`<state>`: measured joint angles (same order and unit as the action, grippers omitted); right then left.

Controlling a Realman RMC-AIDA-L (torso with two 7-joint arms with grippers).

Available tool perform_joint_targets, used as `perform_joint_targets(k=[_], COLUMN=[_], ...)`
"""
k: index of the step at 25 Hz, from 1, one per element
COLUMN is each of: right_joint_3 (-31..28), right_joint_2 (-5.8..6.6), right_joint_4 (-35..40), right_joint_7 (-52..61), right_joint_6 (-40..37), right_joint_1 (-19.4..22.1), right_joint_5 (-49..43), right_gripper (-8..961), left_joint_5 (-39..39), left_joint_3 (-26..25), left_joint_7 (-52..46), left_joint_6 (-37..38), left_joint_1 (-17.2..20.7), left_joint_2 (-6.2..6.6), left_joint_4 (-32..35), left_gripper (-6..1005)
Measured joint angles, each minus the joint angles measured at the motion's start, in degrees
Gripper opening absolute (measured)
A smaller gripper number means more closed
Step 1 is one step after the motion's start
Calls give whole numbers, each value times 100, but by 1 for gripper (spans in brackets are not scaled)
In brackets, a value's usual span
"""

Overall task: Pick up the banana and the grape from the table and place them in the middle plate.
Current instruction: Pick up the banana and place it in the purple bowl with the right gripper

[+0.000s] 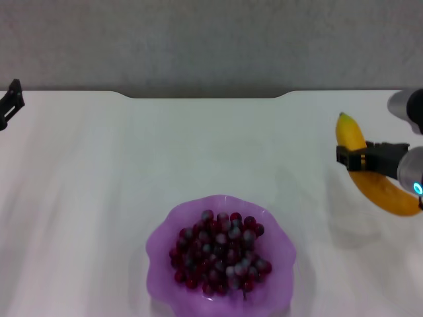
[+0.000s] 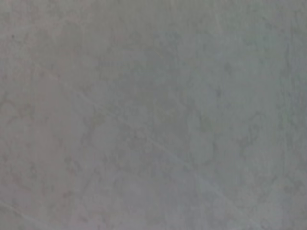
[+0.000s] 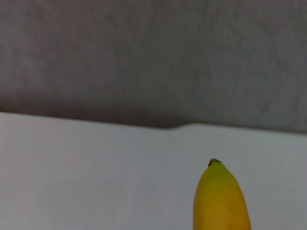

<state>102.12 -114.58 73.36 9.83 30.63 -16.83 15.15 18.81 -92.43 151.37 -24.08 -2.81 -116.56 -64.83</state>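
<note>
Near the table's [image 1: 99, 172] right edge, right hand [image 1: 360, 158] grips banana [image 1: 350, 135].

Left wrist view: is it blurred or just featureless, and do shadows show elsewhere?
Left wrist view: only a mottled grey surface, so focus cannot be judged. Head view: a soft shadow lies on the table beside the banana. Right wrist view: the banana tip looks sharp.

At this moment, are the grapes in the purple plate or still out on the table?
In. The grape bunch lies wholly inside the middle plate; the banana is outside it, in the right gripper.
</note>
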Motion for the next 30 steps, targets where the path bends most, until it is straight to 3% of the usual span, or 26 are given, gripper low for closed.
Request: perform_joint_targets(k=[10, 23, 30], right_joint_3=[427, 1915, 2356], right_joint_2=[-15, -13, -29], right_joint_4=[906, 1130, 1113], right_joint_7=[-486, -563, -551], right_joint_6=[362, 602, 592], right_joint_1=[-1, -859, -1078], right_joint_5=[59, 415, 530], right_gripper=[520, 527, 530], left_joint_5=[0, 68, 71], left_joint_3=[94, 93, 93], left_joint_7=[-5, -1, -8], left_joint_6=[1, 7, 71], left_joint_1=[36, 49, 20], left_joint_2=[14, 4, 2], left_joint_4=[-88, -149, -159], left_gripper=[878, 877, 877])
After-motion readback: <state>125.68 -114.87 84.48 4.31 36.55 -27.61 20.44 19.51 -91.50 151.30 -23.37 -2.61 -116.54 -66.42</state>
